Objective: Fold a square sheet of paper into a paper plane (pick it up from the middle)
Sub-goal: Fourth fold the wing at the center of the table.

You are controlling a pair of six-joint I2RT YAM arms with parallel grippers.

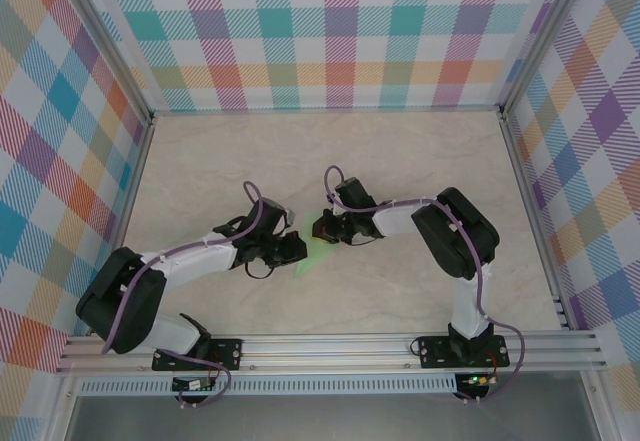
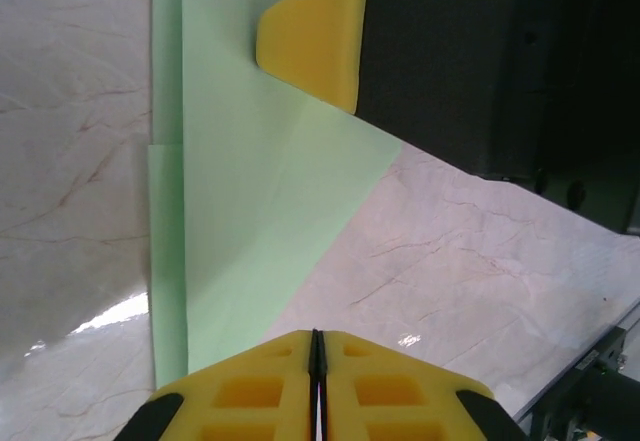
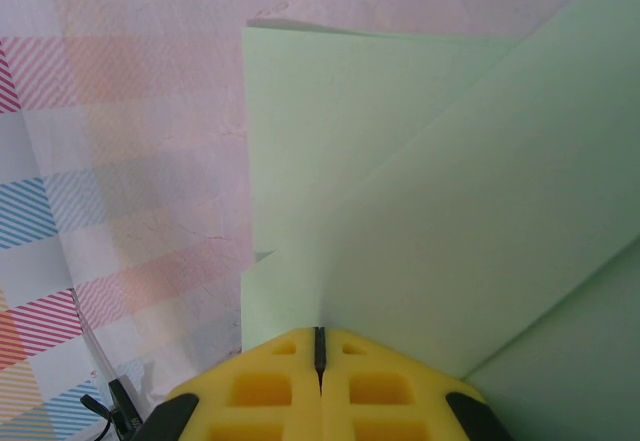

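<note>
Green paper point(image 2: 260, 211), folded, pinched by right gripper point(image 3: 318, 339)

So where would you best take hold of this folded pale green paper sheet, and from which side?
Pinch the folded pale green paper sheet by its straight edge, coming in edge-on from that side so a gripper closes on both faces. It is thin and flat, and the folds stack there, so that edge is probably stiffest. Only the right gripper pinches it now.

Folded paper sheet point(image 2: 250, 221): pale mint-green, plain. Tabletop point(image 1: 400, 151): cream, marble-veined. Enclosure walls point(image 1: 330, 31): pastel plaid in teal, orange, purple, yellow.
</note>
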